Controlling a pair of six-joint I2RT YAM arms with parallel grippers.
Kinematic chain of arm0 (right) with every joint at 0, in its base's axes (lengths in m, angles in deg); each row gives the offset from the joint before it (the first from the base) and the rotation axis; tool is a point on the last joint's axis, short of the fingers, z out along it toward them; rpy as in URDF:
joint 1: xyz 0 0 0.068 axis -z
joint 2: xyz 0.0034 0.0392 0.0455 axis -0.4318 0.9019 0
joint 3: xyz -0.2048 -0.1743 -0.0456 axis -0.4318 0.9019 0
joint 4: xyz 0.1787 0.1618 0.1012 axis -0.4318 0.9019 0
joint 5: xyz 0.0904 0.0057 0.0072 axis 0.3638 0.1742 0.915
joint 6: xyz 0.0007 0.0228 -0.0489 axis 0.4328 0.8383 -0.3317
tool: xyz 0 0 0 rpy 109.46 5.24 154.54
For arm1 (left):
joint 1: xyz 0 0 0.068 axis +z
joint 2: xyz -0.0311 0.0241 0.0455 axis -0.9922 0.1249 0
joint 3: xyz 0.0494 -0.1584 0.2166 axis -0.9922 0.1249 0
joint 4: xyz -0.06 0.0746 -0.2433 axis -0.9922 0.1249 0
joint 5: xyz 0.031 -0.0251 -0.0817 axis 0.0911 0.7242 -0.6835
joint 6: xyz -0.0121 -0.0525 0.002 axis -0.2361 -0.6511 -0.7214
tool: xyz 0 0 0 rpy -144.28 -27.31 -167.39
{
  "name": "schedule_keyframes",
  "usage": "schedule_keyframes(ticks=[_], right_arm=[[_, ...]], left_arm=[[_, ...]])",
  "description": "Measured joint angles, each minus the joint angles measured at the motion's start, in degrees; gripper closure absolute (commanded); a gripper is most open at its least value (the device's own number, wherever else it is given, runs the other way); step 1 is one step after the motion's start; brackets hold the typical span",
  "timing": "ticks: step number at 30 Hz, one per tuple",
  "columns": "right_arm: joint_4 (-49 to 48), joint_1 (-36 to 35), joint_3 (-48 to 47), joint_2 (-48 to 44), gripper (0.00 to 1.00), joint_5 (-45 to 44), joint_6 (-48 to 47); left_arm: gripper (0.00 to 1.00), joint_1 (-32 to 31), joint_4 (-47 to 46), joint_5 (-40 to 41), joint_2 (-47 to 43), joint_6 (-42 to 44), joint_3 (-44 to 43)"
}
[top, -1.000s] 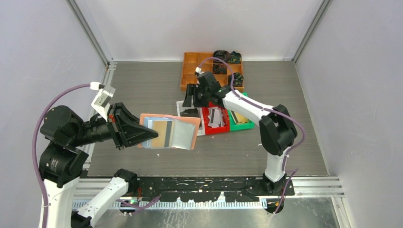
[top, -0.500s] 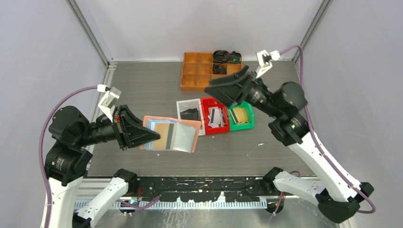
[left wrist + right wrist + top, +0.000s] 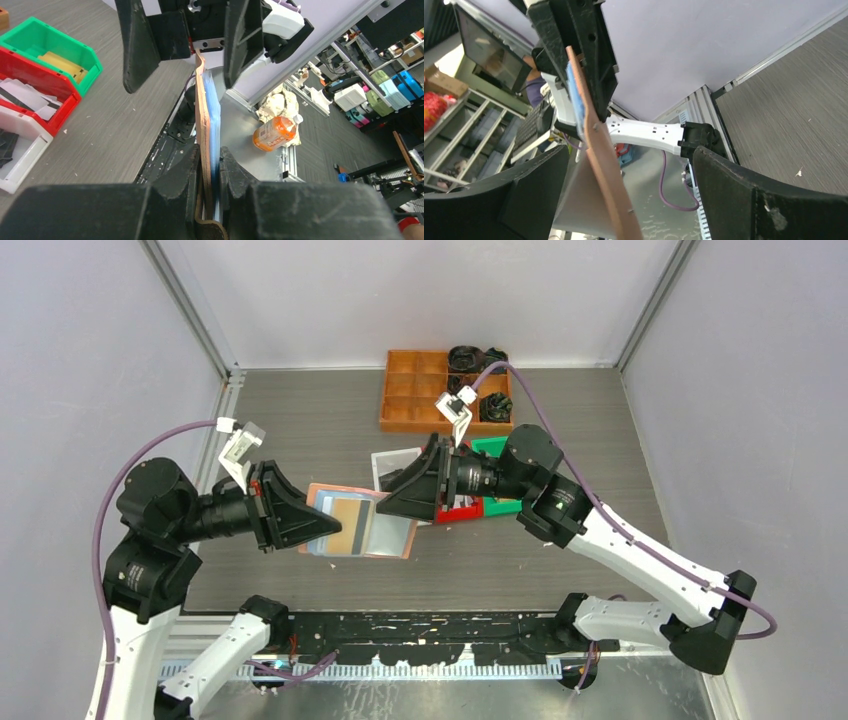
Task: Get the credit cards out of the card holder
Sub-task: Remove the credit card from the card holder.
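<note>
- The left pincer [image 3: 325, 525] is clamped narrow on the card holder [image 3: 385, 530], one finger on each face, and holds it above the counter [image 3: 300, 430].
- The right pincer [image 3: 400, 498] is spread wide and faces the left one. The holder's free edge stands between its fingers [image 3: 137, 47], and neither finger is seen touching it.
- There is one card holder. It is salmon-pink outside, with pale blue clear pockets lying open in the top view.
- One gold card [image 3: 345, 515] with a dark stripe shows in a pocket; I cannot tell whether there are more.
- Three bins sit side by side: a white bin [image 3: 15, 165], a red bin [image 3: 62, 107] and a green bin [image 3: 30, 32]. Each holds cards, too stacked to count.
- One orange tray [image 3: 412, 390] sits at the far side of the counter.
</note>
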Motion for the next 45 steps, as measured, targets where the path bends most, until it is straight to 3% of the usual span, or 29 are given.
schedule_keyframes(ticks=[4,8,13,18,23,25,27,30,45], right_arm=[[0.5,-2.2,0.0,-0.5,0.02,0.7,-2.3],[0.4,-3.2,0.0,-1.4,0.14,1.2,-3.3],[3.0,-3.6,0.0,-1.6,0.46,1.0,-5.2],[6.6,-4.1,0.0,-1.6,0.59,0.4,-6.2],[7.8,-5.5,0.0,-1.0,0.97,-1.5,-6.6],[7.5,-5.9,0.0,-0.6,0.99,-2.5,-6.2],[7.6,-6.1,0.1,-0.4,0.99,-3.9,-5.6],[7.8,-6.2,0.6,-0.2,0.99,-6.4,-5.0],[7.9,-6.3,2.2,-1.0,0.99,-10.6,-3.6]], left_arm=[[1.00,0.0,1.5,0.1,0.5,1.8,0.0],[1.00,0.0,3.1,0.1,1.2,3.6,0.0],[1.00,0.0,3.3,0.1,1.4,4.2,0.0],[1.00,0.0,3.3,0.1,1.5,4.2,0.0],[1.00,0.0,3.3,1.2,1.5,4.3,0.0],[0.99,0.0,3.3,2.4,1.4,4.4,0.4],[0.89,0.0,3.2,4.2,1.1,4.7,1.1],[0.83,0.0,3.2,6.7,0.7,5.6,2.4],[0.70,0.0,5.7,6.5,-0.5,8.9,2.9]])
